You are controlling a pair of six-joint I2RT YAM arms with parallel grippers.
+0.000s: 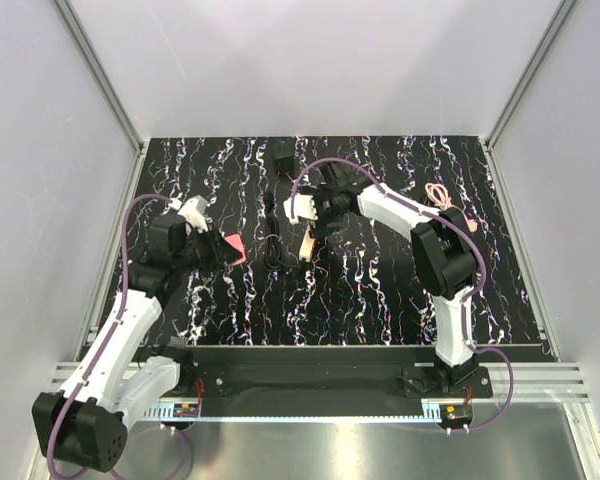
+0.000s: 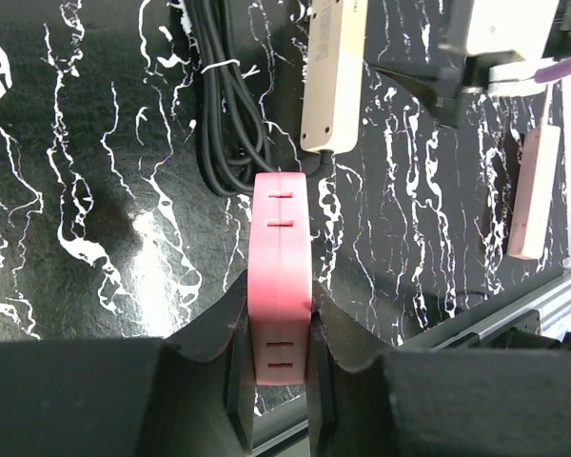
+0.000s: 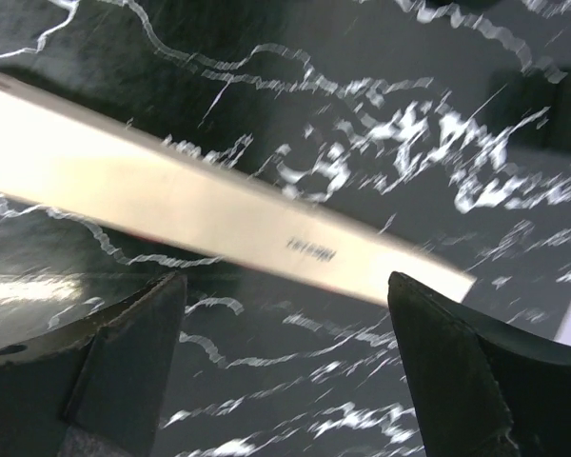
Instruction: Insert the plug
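— Where is the plug point(image 1: 285, 157) found, and how does it look?

— It is seen in the left tool, raised over the left part of the bench point(image 1: 380, 290). It is a small pink block with small slots. A bundle of black cord point(image 1: 270, 238) is laid beside the cream strip point(image 3: 219, 214). Which way the pins point cannot be told.

— How is it expected to handle?

— It is judged to be light and rigid, of hard plastic that may slip a little. It has no cord to pull it sideways. The flat sides of the body are best taken, not the pins, so that the pins are left free for the socket.

— And the tools?

— The right tool point(image 3: 285, 286) is spread wide over the cream strip, and nothing is held in it. The left tool point(image 2: 281, 295) is pressed together on a flat pink piece point(image 2: 281, 228) with small slots, which is the plug.
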